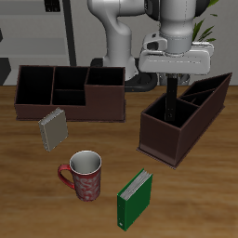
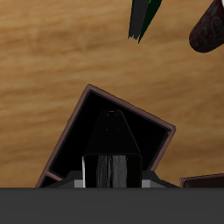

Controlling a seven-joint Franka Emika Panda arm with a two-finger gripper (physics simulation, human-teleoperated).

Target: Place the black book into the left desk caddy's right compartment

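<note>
My gripper (image 1: 173, 85) is shut on the black book (image 1: 173, 104) and holds it upright. The book's lower part is down inside the right desk caddy (image 1: 160, 141), a dark brown box set at an angle. It is in the large compartment at the caddy's end nearer the table's front edge. In the wrist view the black book (image 2: 111, 150) hangs between my fingers, over that compartment's dark floor and inside its walls (image 2: 73, 129). I cannot tell whether the book touches the floor.
A second dark brown caddy (image 1: 70, 91) stands farther back on the other side. A grey book (image 1: 53, 128), a red mug (image 1: 85, 175) and a green book (image 1: 135, 198) stand nearer the front. The wrist view shows the green book (image 2: 144, 17) and the mug (image 2: 210, 31).
</note>
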